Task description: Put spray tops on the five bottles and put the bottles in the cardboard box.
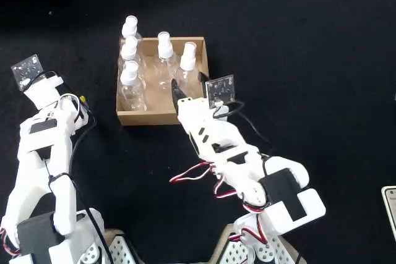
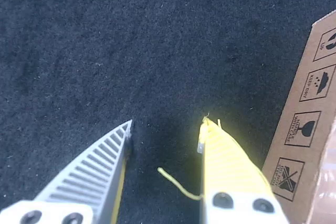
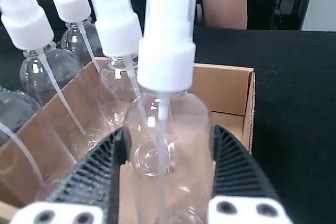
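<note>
Right wrist view gives you the bottle (image 3: 165,150), spray top (image 3: 167,51) on, upright inside the cardboard box (image 3: 226,90) beside four more capped bottles (image 1: 129,73); your right hand (image 3: 168,132) is open around its sides. Your left hand (image 2: 165,127) gapes empty over the black surface (image 2: 105,40), next to the box's printed handling symbols (image 2: 304,127).

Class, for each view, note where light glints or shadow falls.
High view: white spray tops glare against the dark table; right wrist view: small glints on the clear bottle between the right pincer's fingers; left wrist view: faint shadow on the table beside the left pincer.
</note>
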`<action>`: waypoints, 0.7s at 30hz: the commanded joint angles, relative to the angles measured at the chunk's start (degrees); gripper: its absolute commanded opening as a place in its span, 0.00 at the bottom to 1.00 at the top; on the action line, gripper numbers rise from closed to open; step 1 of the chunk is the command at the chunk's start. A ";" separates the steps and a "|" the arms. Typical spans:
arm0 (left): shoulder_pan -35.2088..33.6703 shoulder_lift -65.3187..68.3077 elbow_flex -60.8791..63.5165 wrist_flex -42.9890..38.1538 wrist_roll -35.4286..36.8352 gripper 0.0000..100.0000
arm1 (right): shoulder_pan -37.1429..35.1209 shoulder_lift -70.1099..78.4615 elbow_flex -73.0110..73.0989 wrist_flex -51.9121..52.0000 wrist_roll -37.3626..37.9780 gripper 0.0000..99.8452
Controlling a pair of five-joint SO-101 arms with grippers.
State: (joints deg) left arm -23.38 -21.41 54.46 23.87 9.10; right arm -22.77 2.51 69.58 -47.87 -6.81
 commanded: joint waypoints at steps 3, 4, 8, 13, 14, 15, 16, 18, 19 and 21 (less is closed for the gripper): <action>0.13 -1.23 -0.31 -1.05 0.62 0.18 | -2.37 0.04 -2.24 0.09 -0.18 0.16; 0.13 -1.14 -0.31 -0.97 0.62 0.18 | -2.20 0.04 -2.33 0.09 -0.18 0.16; 0.13 -1.14 -0.31 -1.05 0.62 0.18 | -2.46 0.04 -2.86 0.09 -0.18 0.26; 0.13 -1.23 -0.31 -1.23 0.62 0.18 | -2.46 0.04 -2.86 0.18 -0.18 0.33; 0.13 -1.23 -0.31 -1.23 0.62 0.18 | -2.55 -0.31 -2.59 0.09 -0.18 0.32; 0.13 -1.23 -0.31 -1.23 0.62 0.18 | -2.55 -1.45 -2.15 0.35 -0.18 0.32; 0.13 -1.23 -0.31 -1.23 0.62 0.18 | -2.55 -2.95 -1.45 0.35 -0.18 0.32; 0.13 -1.14 -0.31 -1.23 0.62 0.18 | -2.55 -6.55 0.48 0.44 -0.44 0.32; 0.13 -1.14 -0.31 -1.23 0.62 0.18 | -2.55 -8.04 1.27 0.44 -0.53 0.32; 0.13 -1.14 -0.31 -1.23 0.62 0.18 | -2.55 -10.24 2.59 0.70 -0.53 0.32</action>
State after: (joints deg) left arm -23.38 -21.41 54.46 23.87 9.10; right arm -24.35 -1.89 71.52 -47.87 -6.90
